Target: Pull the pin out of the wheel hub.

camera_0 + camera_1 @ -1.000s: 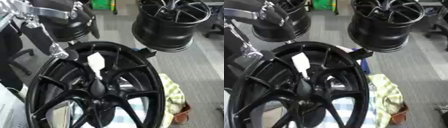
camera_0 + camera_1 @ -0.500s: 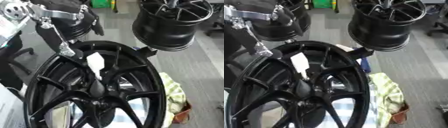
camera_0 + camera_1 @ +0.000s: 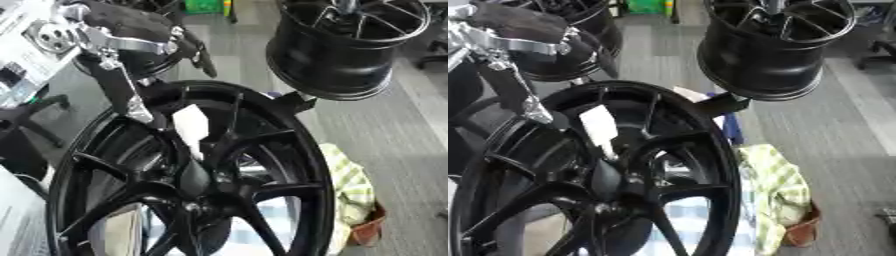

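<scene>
A big black spoked wheel hub (image 3: 289,150) fills the foreground. A pin with a white rectangular head (image 3: 191,125) stands tilted in it, its shaft running down to the hub's centre (image 3: 197,177). My left hand (image 3: 131,44), black with silver joints, comes in from the upper left above the rim. It is open: one straight finger (image 3: 122,95) points down and ends by the rim just left of the pin's head, apart from it. Another finger (image 3: 199,52) sticks out to the right. My right hand shows in no view.
A second black wheel (image 3: 346,47) stands at the upper right, and a third (image 3: 557,60) lies behind my left hand. A yellow-green checked cloth (image 3: 348,185) and a brown object (image 3: 372,227) lie right of the hub on grey carpet.
My left arm has swung right and down, bringing its straight finger closer to the pin's white head. The pin stays in the hub.
</scene>
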`<state>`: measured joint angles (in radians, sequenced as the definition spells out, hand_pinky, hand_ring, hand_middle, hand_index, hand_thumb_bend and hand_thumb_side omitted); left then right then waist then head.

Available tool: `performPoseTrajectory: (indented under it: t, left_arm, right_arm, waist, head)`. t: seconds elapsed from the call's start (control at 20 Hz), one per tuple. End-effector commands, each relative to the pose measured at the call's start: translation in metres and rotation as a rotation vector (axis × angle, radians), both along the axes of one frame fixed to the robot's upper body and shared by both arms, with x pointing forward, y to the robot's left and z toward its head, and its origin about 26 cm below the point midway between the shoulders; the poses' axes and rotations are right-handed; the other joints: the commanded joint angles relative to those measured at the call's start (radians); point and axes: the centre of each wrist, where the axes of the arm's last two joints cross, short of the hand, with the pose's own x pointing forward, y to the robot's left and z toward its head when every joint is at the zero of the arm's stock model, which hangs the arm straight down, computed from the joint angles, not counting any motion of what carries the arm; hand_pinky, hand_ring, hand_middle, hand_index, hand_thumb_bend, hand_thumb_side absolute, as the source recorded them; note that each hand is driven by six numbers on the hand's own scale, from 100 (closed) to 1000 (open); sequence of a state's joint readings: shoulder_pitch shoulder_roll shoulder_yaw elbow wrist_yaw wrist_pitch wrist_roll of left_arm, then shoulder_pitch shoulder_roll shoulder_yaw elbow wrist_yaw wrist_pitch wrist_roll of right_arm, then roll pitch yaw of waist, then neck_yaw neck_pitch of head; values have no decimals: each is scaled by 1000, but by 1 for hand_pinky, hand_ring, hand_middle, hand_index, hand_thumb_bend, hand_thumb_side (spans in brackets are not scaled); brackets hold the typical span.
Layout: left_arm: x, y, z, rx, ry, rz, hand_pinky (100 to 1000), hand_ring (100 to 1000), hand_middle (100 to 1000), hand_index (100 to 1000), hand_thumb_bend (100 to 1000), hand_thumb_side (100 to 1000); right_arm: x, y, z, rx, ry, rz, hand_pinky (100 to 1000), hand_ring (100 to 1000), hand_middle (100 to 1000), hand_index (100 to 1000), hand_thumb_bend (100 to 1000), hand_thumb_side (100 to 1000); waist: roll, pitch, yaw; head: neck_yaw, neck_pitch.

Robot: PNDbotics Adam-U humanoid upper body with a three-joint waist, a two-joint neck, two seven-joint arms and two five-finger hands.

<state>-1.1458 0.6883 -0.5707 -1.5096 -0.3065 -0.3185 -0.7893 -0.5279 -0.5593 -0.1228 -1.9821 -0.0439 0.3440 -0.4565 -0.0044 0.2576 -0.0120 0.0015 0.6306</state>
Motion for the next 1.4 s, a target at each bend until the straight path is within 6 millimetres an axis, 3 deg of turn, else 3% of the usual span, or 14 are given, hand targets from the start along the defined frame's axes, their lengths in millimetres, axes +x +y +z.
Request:
performPoseTrajectory:
  t: [0.05, 0.95, 1.4]
  left_arm:
    - [1, 0, 3, 155, -22, -85, 855, 827, 778, 880, 513, 100]
    - [16, -4, -27, 174, 64, -91, 832, 790, 709, 860, 415, 100]
    - [16, -9, -31, 182, 79, -99, 794, 723, 574, 759, 306, 100]
  right_arm:
    - [-5, 0, 10, -7, -41, -1, 767, 590, 575, 721, 384, 294]
    - [-4, 1, 9, 26, -44, 1, 766, 587, 572, 718, 388, 294]
    - [-4, 1, 8, 43, -44, -5, 765, 586, 572, 717, 394, 292]
  waist:
    - [1, -14, -3]
    - [-2, 0, -13]
    - [-1, 1, -15]
  head:
    - [4, -17]
    - [19, -18]
    - [23, -13]
